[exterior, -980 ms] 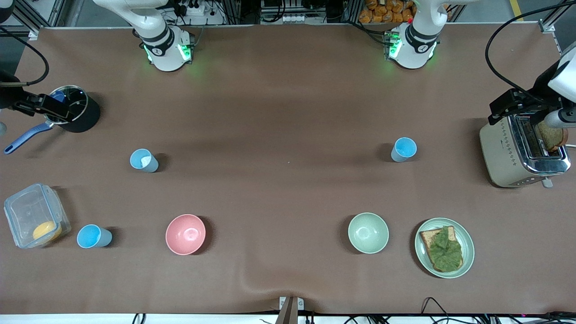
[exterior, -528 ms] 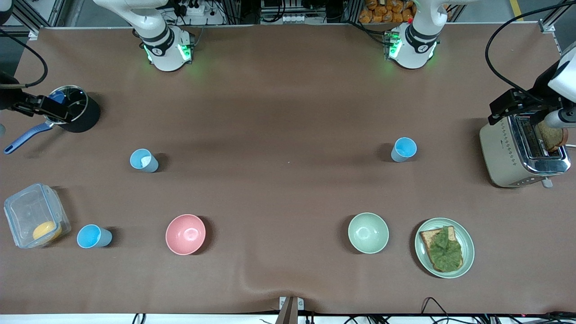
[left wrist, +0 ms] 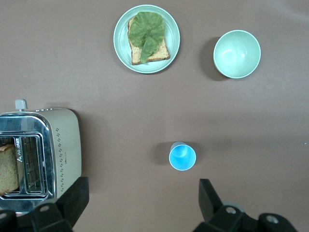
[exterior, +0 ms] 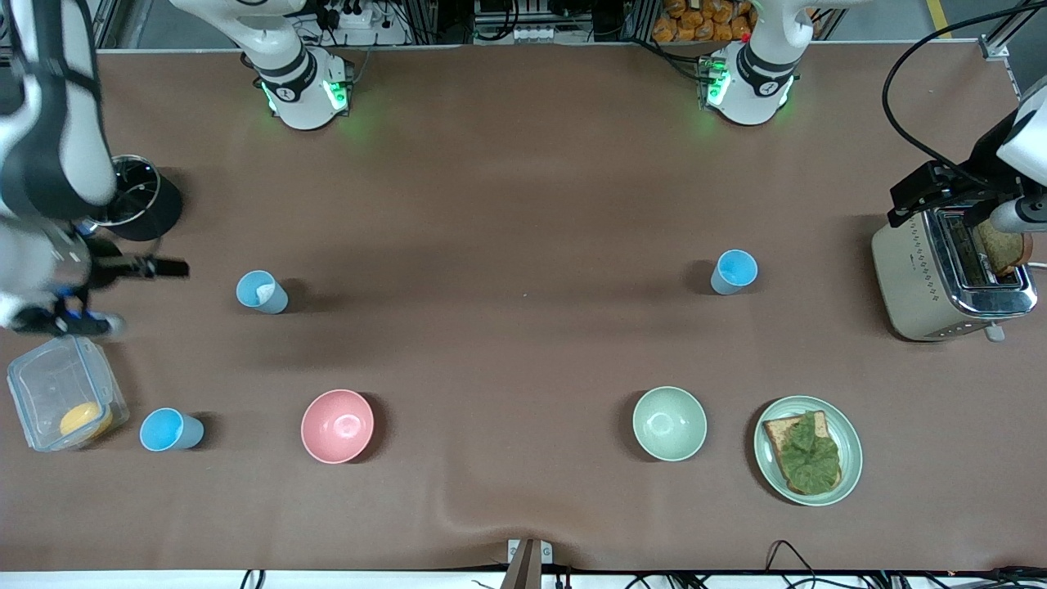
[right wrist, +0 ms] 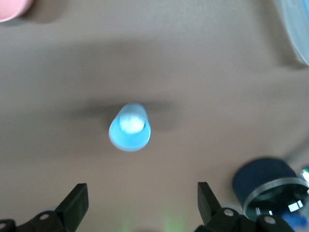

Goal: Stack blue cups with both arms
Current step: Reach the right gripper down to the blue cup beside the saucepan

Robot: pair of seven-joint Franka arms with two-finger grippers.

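Near the right arm's end, right gripper hovers wide open beside white-bit cup: approach step. Next: centre, descend. Left gripper waits wide over toaster.

We see robot lab: brown-covered table, two bolted arm bases, aluminium framing and cable clutter along table edge; kitchen props staged.
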